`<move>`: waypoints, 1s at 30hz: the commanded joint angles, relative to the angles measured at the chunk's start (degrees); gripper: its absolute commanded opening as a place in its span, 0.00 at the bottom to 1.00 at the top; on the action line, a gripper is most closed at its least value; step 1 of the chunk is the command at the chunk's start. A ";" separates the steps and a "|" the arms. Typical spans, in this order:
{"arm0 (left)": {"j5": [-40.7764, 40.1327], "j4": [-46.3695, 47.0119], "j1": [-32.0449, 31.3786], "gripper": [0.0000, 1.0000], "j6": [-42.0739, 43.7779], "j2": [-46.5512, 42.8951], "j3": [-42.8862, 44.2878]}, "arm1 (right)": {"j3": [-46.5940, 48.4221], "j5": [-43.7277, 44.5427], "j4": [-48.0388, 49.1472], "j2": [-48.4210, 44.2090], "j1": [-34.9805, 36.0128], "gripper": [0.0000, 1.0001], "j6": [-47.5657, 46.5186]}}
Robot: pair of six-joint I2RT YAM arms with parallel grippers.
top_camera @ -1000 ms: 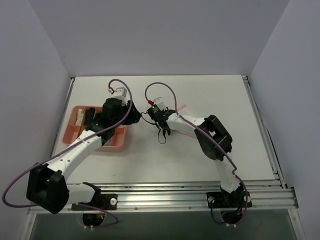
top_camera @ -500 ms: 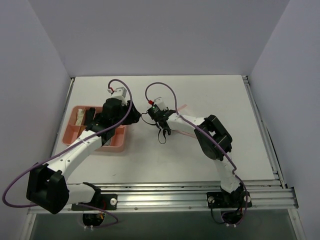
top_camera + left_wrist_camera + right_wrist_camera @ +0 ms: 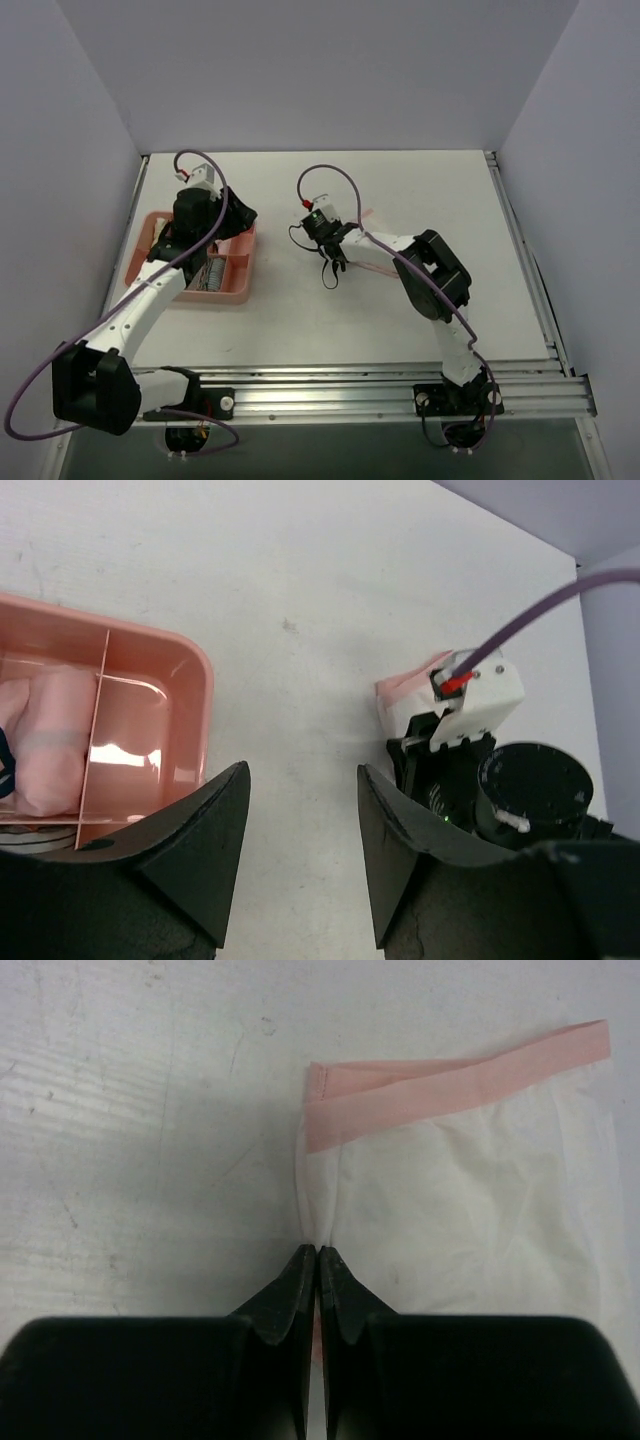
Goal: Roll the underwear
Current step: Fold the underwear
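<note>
Seen from above, the left arm reaches over the pink tray [image 3: 222, 298] at the left of the white table [image 3: 300, 325], and the left gripper [image 3: 236, 216] hangs above the tray's far right corner. From here I cannot tell how its jaws stand. Rolled garments [image 3: 205, 272] lie in the tray's compartments. The right arm stretches to the middle of the table, with the right gripper [image 3: 336, 264] low over the surface. The underwear [image 3: 362, 224] lies flat just beside it, partly under the arm's forearm. It is nearly as pale as the table and shows mainly by its thin pink edges. In the left wrist view the left gripper's black fingers [image 3: 205, 850] stand well apart with only bare table between them. The tray's corner [image 3: 195, 675] is at the left, and a pale pink roll [image 3: 50, 745] lies in one compartment. At the right is the right arm's wrist [image 3: 470, 715], with a bit of the underwear's pink edge peeking out beside it. In the right wrist view the right gripper's jaws are pressed together on the underwear's left edge, where the cloth puckers into a small fold at the fingertips [image 3: 300, 1270]. The rest of the garment spreads flat to the right, and its broad pink band [image 3: 450, 1085] runs along the far side.
</note>
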 commanded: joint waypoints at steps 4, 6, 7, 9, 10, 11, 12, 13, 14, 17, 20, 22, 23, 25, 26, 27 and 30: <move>9.64 3.99 5.45 0.53 -3.73 4.55 3.46 | -8.48 -8.40 -2.05 -10.32 4.78 0.00 2.76; 9.73 4.34 5.46 0.53 -3.12 5.96 2.41 | -9.82 -11.39 -1.34 -13.82 5.31 0.00 3.99; 10.17 4.69 5.46 0.53 -2.94 6.49 2.15 | -10.26 -12.10 -1.43 -14.89 5.31 0.00 4.52; 10.78 4.78 5.37 0.53 -2.33 8.33 1.97 | -9.91 -14.63 -2.31 -16.91 5.31 0.00 4.88; 11.31 4.87 5.46 0.53 -2.06 8.95 2.23 | -9.56 -15.78 -2.66 -17.36 5.13 0.00 5.05; 12.10 4.78 5.37 0.53 -1.71 9.48 2.32 | -8.86 -16.93 -3.01 -17.71 4.96 0.00 4.97; 12.63 4.96 5.46 0.53 -1.45 10.35 2.49 | -8.33 -19.55 -3.27 -18.06 4.26 0.00 4.96; 13.07 5.04 5.46 0.53 -1.10 10.88 2.76 | -7.72 -20.88 -3.54 -18.15 3.73 0.00 4.96; 15.25 5.92 5.37 0.54 -0.75 11.41 3.37 | -7.10 -21.76 -4.32 -18.24 3.29 0.00 4.79; 18.86 9.52 4.93 0.55 0.31 13.87 4.60 | -4.73 -25.63 -5.73 -17.80 1.62 0.00 2.78; 20.72 8.57 4.23 0.55 0.49 17.82 6.88 | -3.67 -30.38 -6.09 -16.93 -1.01 0.00 1.37; 20.45 7.86 3.52 0.54 0.75 20.46 7.68 | -3.32 -33.18 -5.74 -16.05 -3.29 0.00 1.01; 20.45 7.86 3.35 0.54 0.84 21.08 7.85 | -3.06 -34.33 -5.65 -15.70 -4.09 0.00 0.75; 20.10 7.86 2.74 0.54 1.01 22.49 8.29 | -1.66 -36.27 -5.65 -14.03 -5.50 0.00 -0.04; 20.01 7.86 2.47 0.54 1.28 22.92 8.47 | -1.04 -37.23 -6.08 -13.41 -6.46 0.00 -0.31; 19.93 7.86 2.21 0.54 1.45 23.54 8.99 | -0.34 -37.76 -6.35 -12.28 -6.82 0.00 -1.01; 19.58 5.94 1.24 0.54 2.16 24.59 10.14 | 1.34 -40.83 -5.92 -10.17 -8.66 0.00 -1.45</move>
